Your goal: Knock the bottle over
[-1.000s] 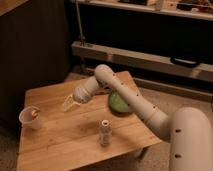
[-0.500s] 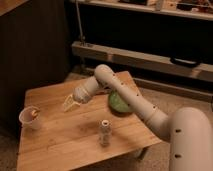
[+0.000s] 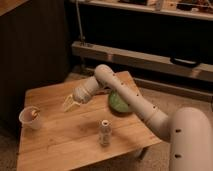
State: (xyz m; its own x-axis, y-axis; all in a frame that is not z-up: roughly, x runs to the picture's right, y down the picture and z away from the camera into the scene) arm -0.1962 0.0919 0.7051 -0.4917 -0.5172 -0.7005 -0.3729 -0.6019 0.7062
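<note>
On the table: the bottle (image 3: 104, 132) stands upright on the wooden table (image 3: 60, 150), close to the front edge and a little right of the middle as the camera sees it.
Bottle: small, pale whitish-grey, with a narrow neck and a light cap.
Writing: any label on the bottle is too blurred to read.
Gripper: the gripper (image 3: 69, 104) hangs over the wood behind the bottle and to its left, apart from it and pointing down and left; whether the claw is apart or together cannot be told.
Arm: the white arm (image 3: 131, 100) runs from the gripper across behind the bottle to the robot's body (image 3: 192, 142), which is right of the bottle, off the table's corner.
Green dish: a round green dish (image 3: 119, 103) lies behind the bottle, slightly to its right, partly under the arm.
Cup: a white cup (image 3: 30, 119) stands well to the bottle's left, near the table's left edge, with something orange-brown inside.
Between: bare wood lies between the bottle and the gripper, and between the bottle and the cup.
Edges: the front edge is just in front of the bottle and the right corner is near; the widest stretch of wood is to the bottle's left and behind it.
Background: a pale rail (image 3: 150, 60) crosses the dark wall far behind the bottle.
</note>
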